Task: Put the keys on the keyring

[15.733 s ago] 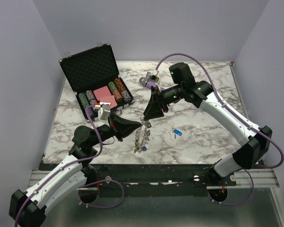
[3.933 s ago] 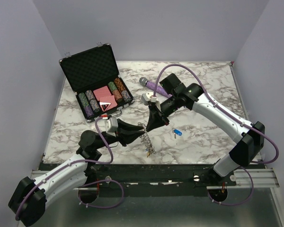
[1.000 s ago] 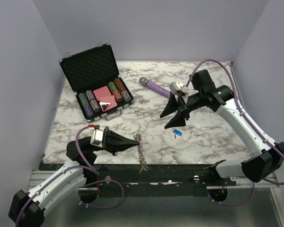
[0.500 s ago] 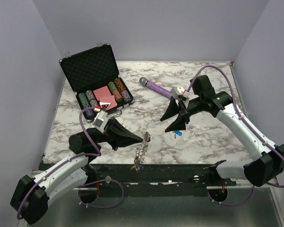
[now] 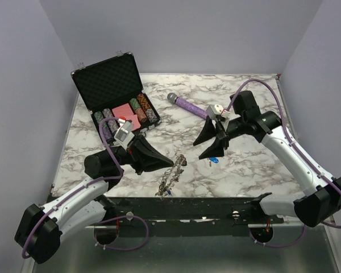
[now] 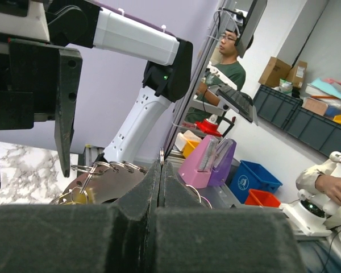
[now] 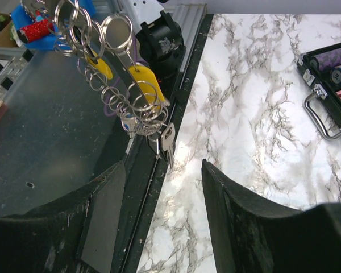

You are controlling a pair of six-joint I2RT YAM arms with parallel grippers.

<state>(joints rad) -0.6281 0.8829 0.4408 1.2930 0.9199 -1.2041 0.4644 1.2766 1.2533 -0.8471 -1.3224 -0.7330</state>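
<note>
Left gripper point(image 5: 169, 164) has its fingers pressed together, pinching the top end of the keyring point(image 5: 171, 176). In the left wrist view only a thin sliver of metal pokes up out of the closed fingers point(image 6: 131, 199).

The keyring hangs down and toward the near edge of the marble table point(image 5: 256, 102), near centre. Can't tell if its bottom end touches the surface. A bunch of small split rings is strung on it. Two yellow keys point(image 7: 145, 79) and a silver key point(image 7: 167, 145) dangle from them.

Right gripper point(image 5: 197, 150) is spread wide and holds nothing, just right of the keyring and apart from it. A loose blue key point(image 5: 215, 160) lies on the table right by its near finger, partly hidden.

Open poker chip case point(image 5: 108, 79) sits far left, purple microphone point(image 5: 187, 104) far centre.
</note>
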